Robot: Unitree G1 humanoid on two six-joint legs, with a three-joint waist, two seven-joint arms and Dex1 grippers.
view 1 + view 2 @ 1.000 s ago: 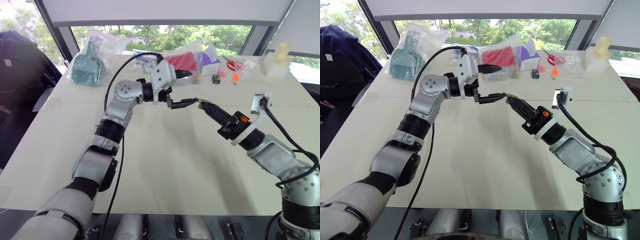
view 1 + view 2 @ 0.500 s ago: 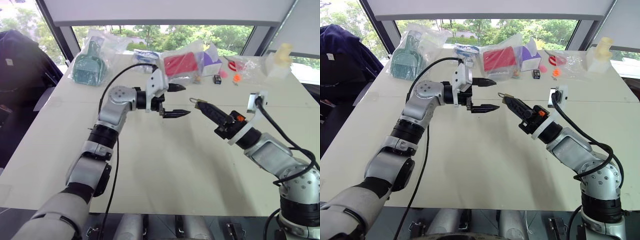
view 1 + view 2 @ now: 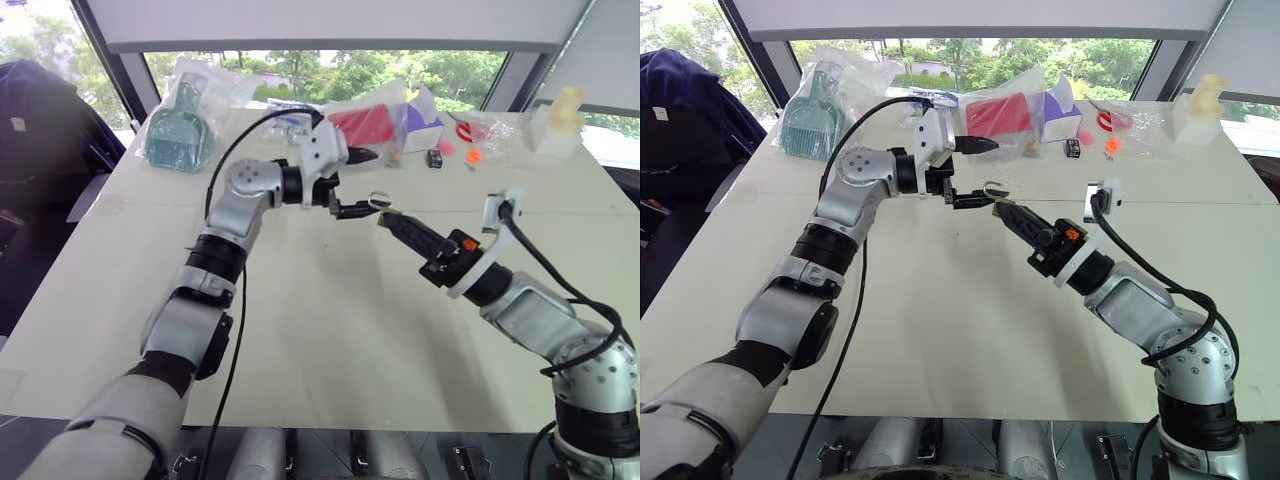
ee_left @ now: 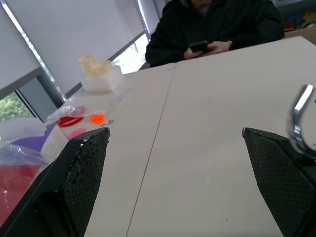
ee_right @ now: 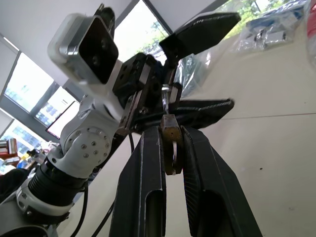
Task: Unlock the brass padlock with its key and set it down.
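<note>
The brass padlock is pinched by its gold body between the tips of my right gripper, which is shut on it and holds it in the air over the middle of the table. Its silvery shackle points toward my left gripper. That gripper is open, level and facing right, with its lower finger right beside the shackle and its upper finger above it. I cannot tell whether finger and shackle touch. The key is in the bottom of the padlock, between my right gripper's fingers.
Along the table's far edge lie a bag with a green tool, a bag with a red item, a purple box, a small black block, orange bits and a white container. A person in a dark jacket sits beyond.
Half a second ago my open left gripper stood back from the padlock with a clear gap. Now it is close to the shackle again, and my right gripper has brought the padlock slightly leftward.
</note>
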